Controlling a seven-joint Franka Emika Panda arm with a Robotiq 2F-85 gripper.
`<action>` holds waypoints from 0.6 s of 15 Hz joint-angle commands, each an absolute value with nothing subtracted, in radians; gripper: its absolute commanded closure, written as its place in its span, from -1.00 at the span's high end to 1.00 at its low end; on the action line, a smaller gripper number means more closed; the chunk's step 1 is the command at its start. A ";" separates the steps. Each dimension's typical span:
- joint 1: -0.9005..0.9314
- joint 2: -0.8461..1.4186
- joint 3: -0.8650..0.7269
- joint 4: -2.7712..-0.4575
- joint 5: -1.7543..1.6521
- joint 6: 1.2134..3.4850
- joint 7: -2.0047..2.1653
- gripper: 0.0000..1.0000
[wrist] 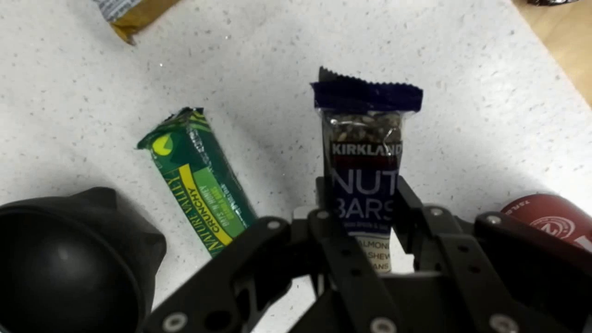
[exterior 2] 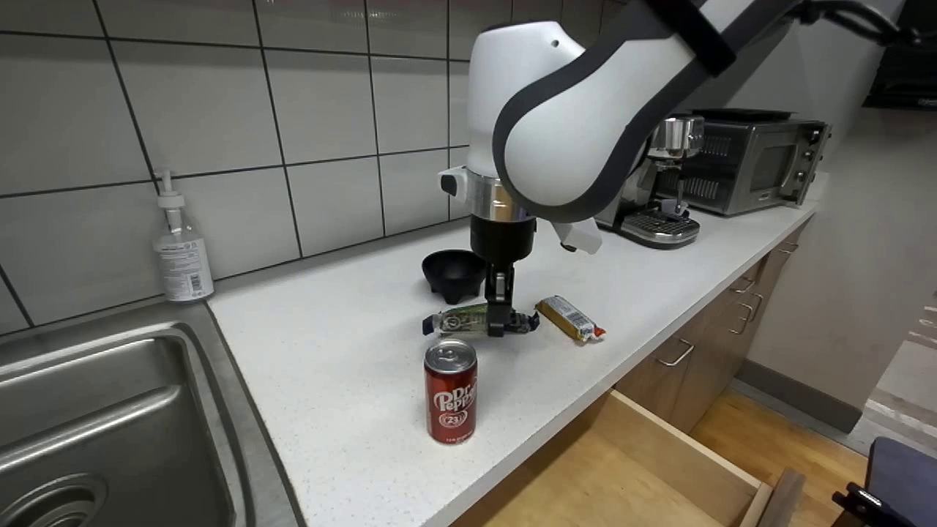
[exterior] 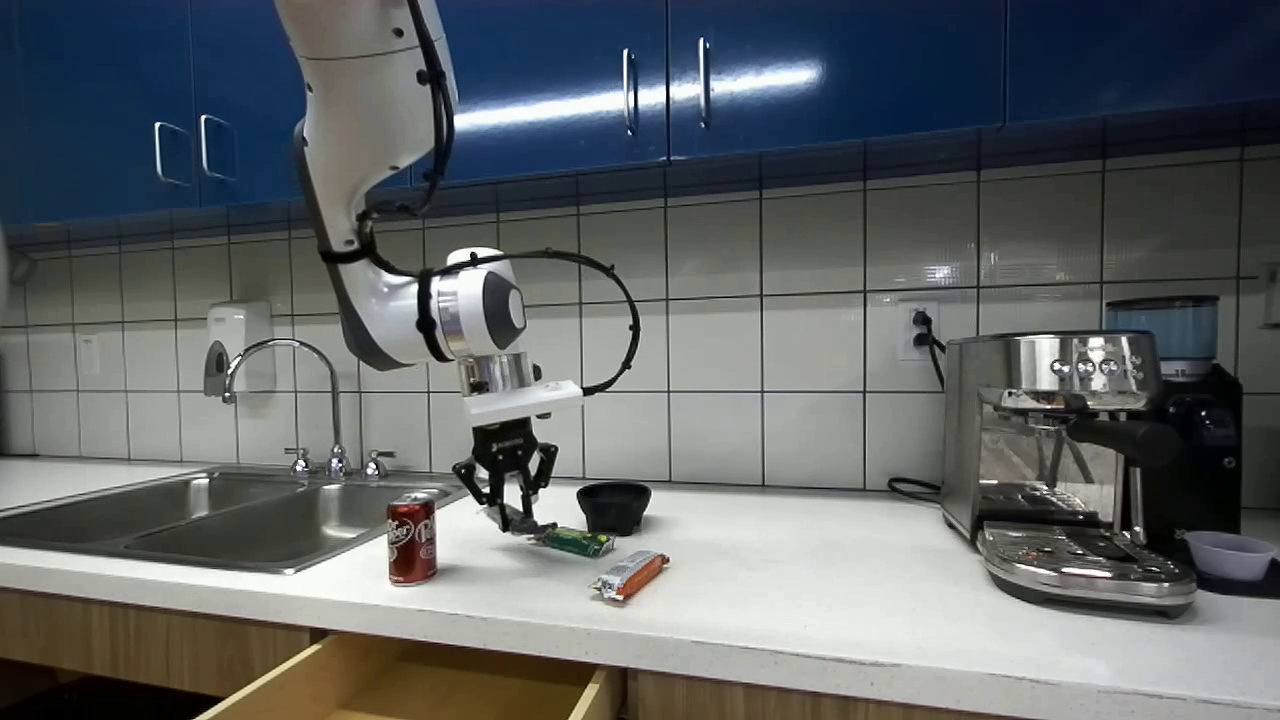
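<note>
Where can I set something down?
Bare counter lies between the orange-wrapped bar and the espresso machine, plus a strip between the sink and the soda can. It's crowded around the gripper: held nut bar, green bar, black bowl.

White tiles (exterior: pixel 813 343) meet the countertop's (exterior: pixel 800 580) back edge beneath glossy blue cabinets (exterior: pixel 850 55); below the front edge a wooden drawer (exterior: pixel 465 682) stands open.

Your gripper (exterior 2: pixel 498 326) holds a wrapped bar (exterior 2: pixel 521 323) behind an upright Dr Pepper can (exterior 2: pixel 451 399), a drawer (exterior 2: pixel 659 445) open below.
</note>
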State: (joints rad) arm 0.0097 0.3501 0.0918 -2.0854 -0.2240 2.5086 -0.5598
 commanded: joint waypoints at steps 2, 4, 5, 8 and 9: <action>0.015 0.228 0.086 -2.199 -0.238 2.439 -0.516 -0.83; 0.017 0.197 0.082 -2.235 -0.242 2.414 -0.495 -0.83; 0.020 0.182 0.079 -2.254 -0.248 2.400 -0.478 -0.83; 0.021 0.151 0.078 -2.308 -0.245 2.382 -0.454 -0.83; 0.020 0.145 0.078 -2.327 -0.239 2.383 -0.449 -0.83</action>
